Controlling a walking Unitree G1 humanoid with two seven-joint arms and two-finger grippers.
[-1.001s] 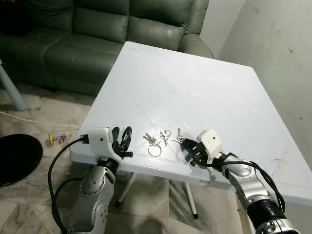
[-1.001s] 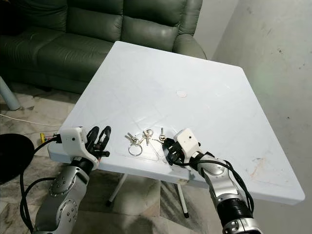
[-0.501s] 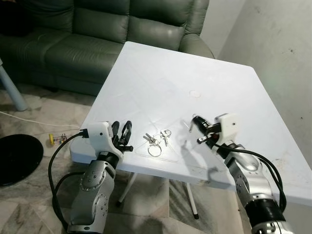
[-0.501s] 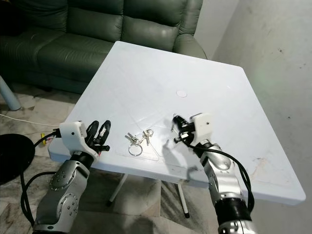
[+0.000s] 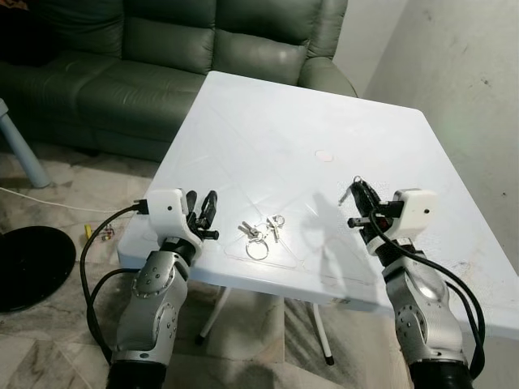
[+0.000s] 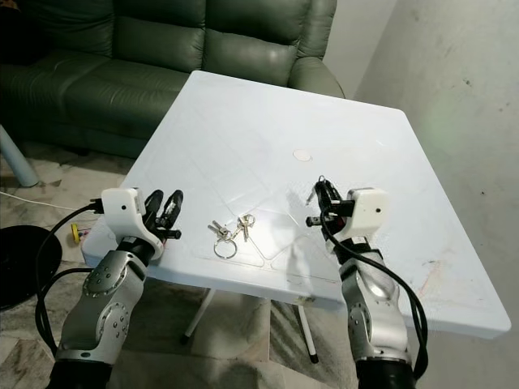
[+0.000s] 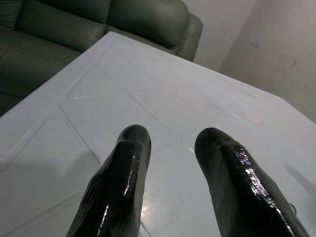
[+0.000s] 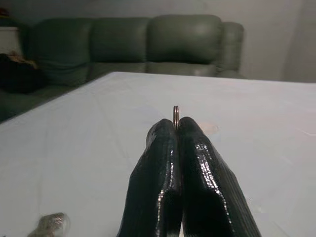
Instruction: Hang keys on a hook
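Above the near right part of the white plastic table [image 5: 268, 138], my right gripper [image 5: 354, 203] is lifted off the surface, with its two black fingers pressed together on a small silver key ring [image 8: 176, 111]. From my right wrist view the thin ring stands up just between the fingertips [image 8: 165, 129]; whether a key hangs under it I cannot tell.

On the table near its front edge lies a bunch of silver keys with a round ring [image 5: 260, 233]. It is between my two grippers, well apart from the right one and nearer to the left one.

My left gripper [image 5: 201, 217] is held above the front left edge of the table, fingers spread apart and holding nothing, pointing over the surface.

Farther on the table there is a small round pale mark [image 5: 323, 156]. Behind the table stands a dark green leather sofa [image 5: 162, 49], and on the tiled floor at my left lie a black round disc [image 5: 28, 263] and a white cable [image 5: 49, 201].
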